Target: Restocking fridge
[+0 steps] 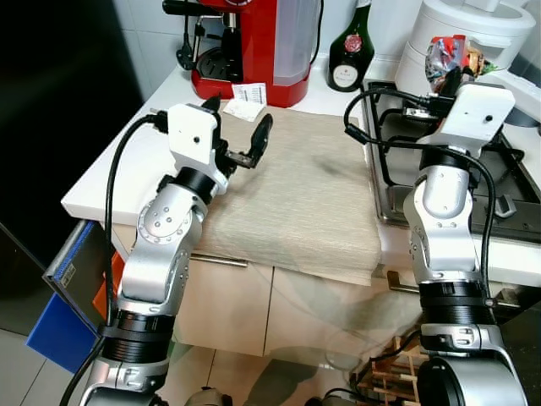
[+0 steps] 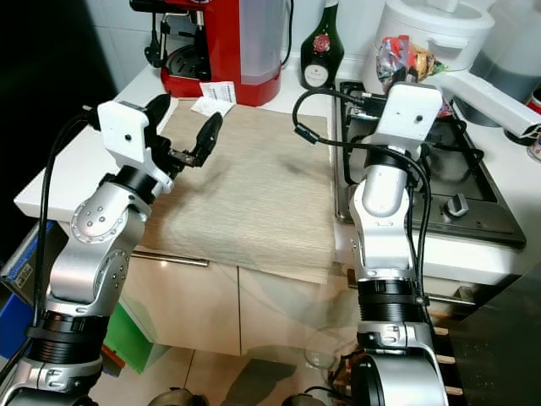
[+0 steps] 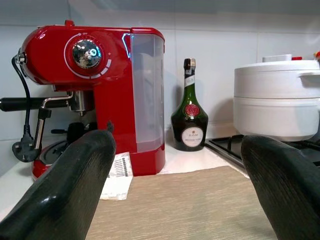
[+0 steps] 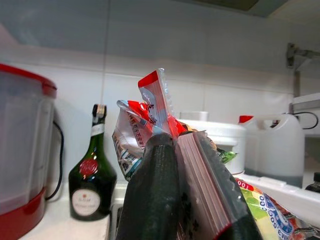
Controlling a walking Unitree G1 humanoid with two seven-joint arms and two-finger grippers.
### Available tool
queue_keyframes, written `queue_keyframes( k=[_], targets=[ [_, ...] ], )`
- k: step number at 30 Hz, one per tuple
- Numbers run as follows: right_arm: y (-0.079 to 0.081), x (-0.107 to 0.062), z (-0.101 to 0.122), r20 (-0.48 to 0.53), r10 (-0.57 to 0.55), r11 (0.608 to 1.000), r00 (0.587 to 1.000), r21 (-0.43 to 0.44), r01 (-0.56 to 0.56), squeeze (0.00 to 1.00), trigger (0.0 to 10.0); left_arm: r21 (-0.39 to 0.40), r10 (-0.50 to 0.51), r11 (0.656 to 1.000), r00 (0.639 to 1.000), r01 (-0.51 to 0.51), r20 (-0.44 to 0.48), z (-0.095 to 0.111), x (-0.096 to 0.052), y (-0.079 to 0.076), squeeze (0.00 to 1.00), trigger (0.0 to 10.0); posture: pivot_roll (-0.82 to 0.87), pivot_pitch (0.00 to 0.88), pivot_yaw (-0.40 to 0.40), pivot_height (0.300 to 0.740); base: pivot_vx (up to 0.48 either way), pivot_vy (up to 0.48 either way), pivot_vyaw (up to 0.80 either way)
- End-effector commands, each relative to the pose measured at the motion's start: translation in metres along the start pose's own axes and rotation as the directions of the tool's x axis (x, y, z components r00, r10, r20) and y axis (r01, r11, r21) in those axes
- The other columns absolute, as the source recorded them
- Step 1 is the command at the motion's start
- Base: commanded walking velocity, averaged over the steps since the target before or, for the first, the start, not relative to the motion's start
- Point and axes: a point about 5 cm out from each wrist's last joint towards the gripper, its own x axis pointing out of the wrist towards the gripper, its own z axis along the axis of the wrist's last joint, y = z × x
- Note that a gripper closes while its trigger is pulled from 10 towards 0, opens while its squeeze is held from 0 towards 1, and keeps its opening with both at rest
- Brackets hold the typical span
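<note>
My right gripper [image 1: 449, 82] is raised over the gas hob [image 1: 396, 190] and is shut on a colourful crinkled snack bag [image 1: 443, 57]. In the right wrist view the bag [image 4: 150, 100] sticks up between the closed fingers [image 4: 155, 185], red top edge uppermost. On the other side, my left gripper [image 1: 238, 127] hovers open well above the far left part of a beige mat [image 1: 304, 186] on the white counter. Nothing lies between its fingers [image 3: 75, 190].
At the back of the counter stand a red coffee machine [image 1: 245, 42], a dark green bottle [image 1: 351, 51] and a white pot [image 1: 473, 25]. A paper slip [image 1: 245, 97] lies before the machine. Cabinet doors sit below the counter edge, with a blue board [image 1: 63, 334] leaning at lower left.
</note>
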Motion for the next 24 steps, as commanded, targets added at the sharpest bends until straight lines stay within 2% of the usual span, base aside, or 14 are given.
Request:
queue_keyframes(
  k=[1,7,24],
  targets=[
    [0.0009,0.0007,0.0079,0.032,0.003,1.000,0.999,-0.005,-0.003,0.04,0.0,-0.002,-0.016,1.000,1.000,0.016,0.006,0.0004,0.0008,-0.0031,0.00,10.0,0.04,0.000,0.001,0.740,0.000,0.000,0.00],
    [0.0037,-0.0003,0.0078,0.026,0.017,1.000,1.000,-0.002,-0.017,0.04,0.0,-0.011,-0.020,1.000,1.000,0.020,0.009,0.0002,0.0016,-0.0035,0.00,10.0,0.04,0.000,0.000,0.740,0.000,0.000,0.00],
    [0.0095,-0.0027,0.0001,-0.020,0.045,0.999,0.999,0.011,-0.045,0.04,0.0,-0.008,-0.015,1.000,1.000,0.015,0.008,-0.0007,0.0020,-0.0026,0.00,10.0,0.04,0.000,-0.003,0.740,-0.311,0.000,0.00]
  ],
)
